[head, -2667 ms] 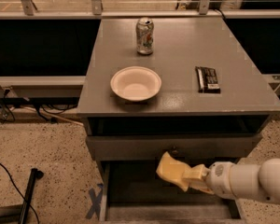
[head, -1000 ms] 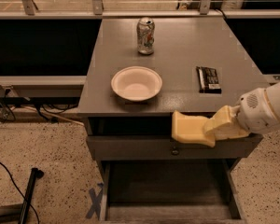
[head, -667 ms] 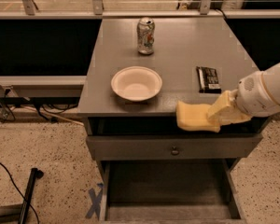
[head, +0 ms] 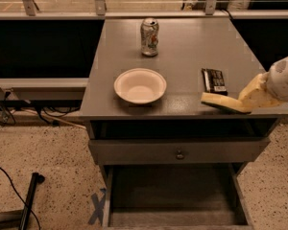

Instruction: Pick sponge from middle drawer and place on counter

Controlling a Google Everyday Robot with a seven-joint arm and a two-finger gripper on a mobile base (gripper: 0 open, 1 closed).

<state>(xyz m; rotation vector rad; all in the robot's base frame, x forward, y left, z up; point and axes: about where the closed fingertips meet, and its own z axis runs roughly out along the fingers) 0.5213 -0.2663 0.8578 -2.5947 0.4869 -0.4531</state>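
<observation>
Grey counter [head: 182,47] had open room along its left edge; the middle drawer [head: 173,195] stood pulled out below. Near the front right corner the gripper [head: 247,99] clasped the sponge [head: 220,102], at the front edge

1. The gripper [head: 250,96] sits at the counter's [head: 182,51] front right corner, its arm cut off by the right edge;
2. the sponge's [head: 220,102] end at the gripper is hidden;
3. the middle drawer [head: 175,195], below-left of the gripper, has its front cut off.
</observation>
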